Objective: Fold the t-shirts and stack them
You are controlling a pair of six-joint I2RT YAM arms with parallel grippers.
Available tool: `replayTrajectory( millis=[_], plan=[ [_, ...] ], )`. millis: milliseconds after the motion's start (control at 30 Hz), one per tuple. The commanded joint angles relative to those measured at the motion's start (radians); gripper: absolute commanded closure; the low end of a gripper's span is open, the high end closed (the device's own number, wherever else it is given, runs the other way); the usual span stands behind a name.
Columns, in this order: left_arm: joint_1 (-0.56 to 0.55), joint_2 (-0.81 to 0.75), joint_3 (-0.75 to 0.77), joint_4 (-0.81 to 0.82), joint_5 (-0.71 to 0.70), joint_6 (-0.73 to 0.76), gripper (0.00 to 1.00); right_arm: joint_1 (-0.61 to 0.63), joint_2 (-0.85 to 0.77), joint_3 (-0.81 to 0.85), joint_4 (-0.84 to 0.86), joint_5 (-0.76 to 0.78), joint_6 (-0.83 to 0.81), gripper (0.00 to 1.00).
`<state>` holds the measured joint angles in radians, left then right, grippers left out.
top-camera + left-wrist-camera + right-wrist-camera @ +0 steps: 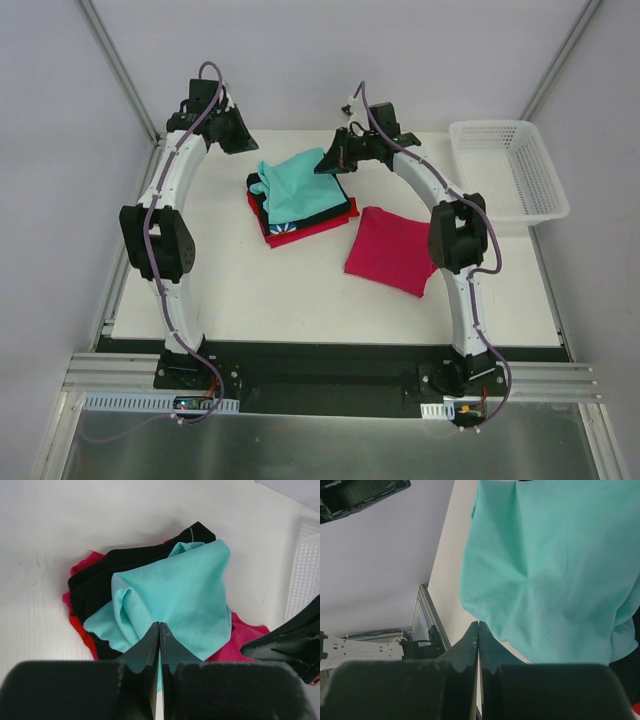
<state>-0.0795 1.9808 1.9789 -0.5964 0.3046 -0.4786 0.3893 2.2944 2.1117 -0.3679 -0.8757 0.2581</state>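
A loosely folded teal t-shirt (300, 185) tops a stack, over a black one (335, 212) and a red one (310, 232). A folded crimson-pink t-shirt (390, 250) lies on its own to the stack's right. My right gripper (326, 163) is shut at the teal shirt's far right corner. In the right wrist view its tips (478, 623) sit right at the teal cloth's (550, 570) edge, and no cloth shows between the jaws. My left gripper (243, 140) hangs shut and empty beyond the stack's left side, looking at the teal shirt (185, 590).
A white mesh basket (510, 170) stands at the table's far right. Grey walls enclose the table at the back and sides. The right arm's elbow (458, 232) hangs over the right edge of the crimson-pink shirt.
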Motion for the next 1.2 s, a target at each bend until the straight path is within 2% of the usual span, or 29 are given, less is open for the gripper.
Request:
replayTrajectory(
  millis=[0, 233, 400, 500, 733, 833, 967, 1167],
  plan=[
    [-0.029, 0.055, 0.066, 0.026, 0.09, 0.025, 1.0, 0.011, 0.033, 0.047, 0.075, -0.065, 0.081, 1.0],
    [-0.06, 0.168, 0.156, 0.038, 0.126, 0.006, 1.0, 0.019, 0.069, -0.044, 0.113, -0.045, 0.102, 1.0],
    [-0.069, 0.225, 0.195, 0.044, 0.16, -0.008, 1.0, 0.019, 0.079, -0.099, 0.075, -0.009, 0.041, 0.99],
    [-0.071, 0.211, 0.144, 0.047, 0.162, -0.009, 1.0, 0.02, 0.086, -0.108, 0.031, 0.018, 0.003, 1.0],
    [-0.071, 0.13, -0.104, 0.075, 0.131, 0.028, 1.0, 0.01, 0.096, -0.114, -0.078, 0.086, -0.078, 1.0],
    [-0.071, 0.107, -0.164, 0.084, 0.12, 0.037, 1.0, 0.005, 0.089, -0.119, -0.103, 0.109, -0.097, 1.0],
    [-0.065, 0.082, -0.218, 0.087, 0.064, 0.061, 1.0, -0.003, 0.085, -0.124, -0.123, 0.113, -0.126, 1.0],
    [-0.019, 0.066, -0.216, 0.086, 0.022, 0.087, 1.0, -0.013, 0.079, -0.122, -0.167, 0.126, -0.169, 0.99]
  ],
)
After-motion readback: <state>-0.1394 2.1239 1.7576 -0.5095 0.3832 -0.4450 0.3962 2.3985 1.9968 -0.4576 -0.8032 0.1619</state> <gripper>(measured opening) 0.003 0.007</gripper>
